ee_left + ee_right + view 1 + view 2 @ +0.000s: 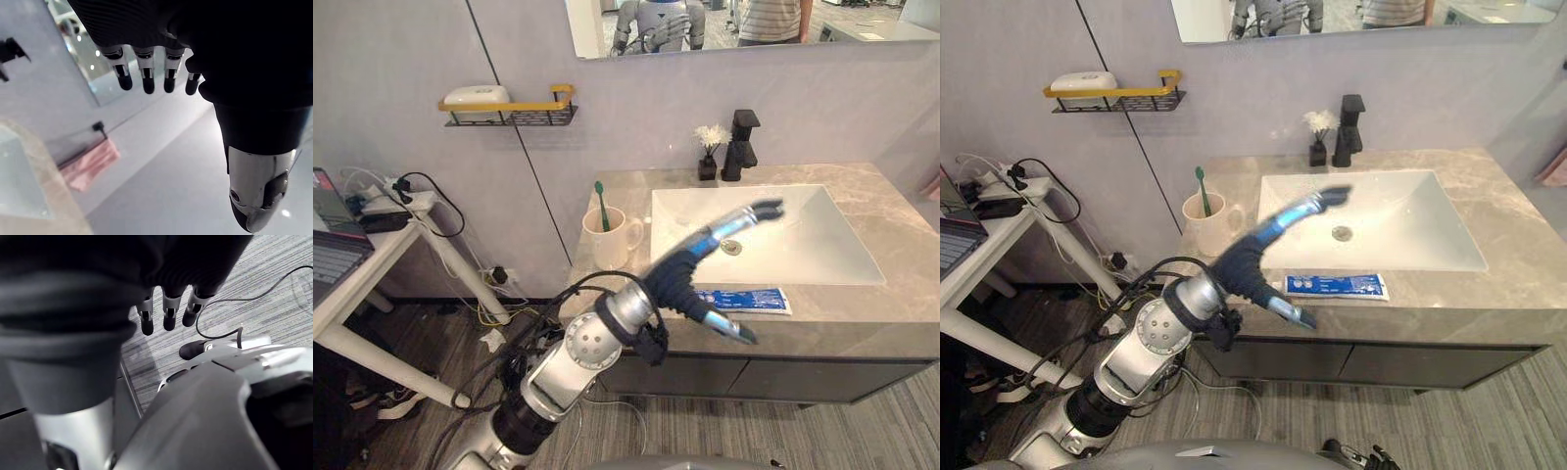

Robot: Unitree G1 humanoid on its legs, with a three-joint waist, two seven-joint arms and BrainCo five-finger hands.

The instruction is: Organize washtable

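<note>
left hand (703, 253) open, empty, hovering by the toothpaste (749, 300)
i'd lower slowly, pinch it mid-body, then aim for the cup (610, 240)

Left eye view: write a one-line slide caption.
Open left hand raised before the sink, toothpaste tube and toothbrush mug on the counter.

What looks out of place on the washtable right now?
The toothpaste tube lies flat near the front edge of the counter, before the sink, apart from the mug holding the toothbrush. The left robot hand hovers open above it. Nothing looks spilled or broken.
</note>
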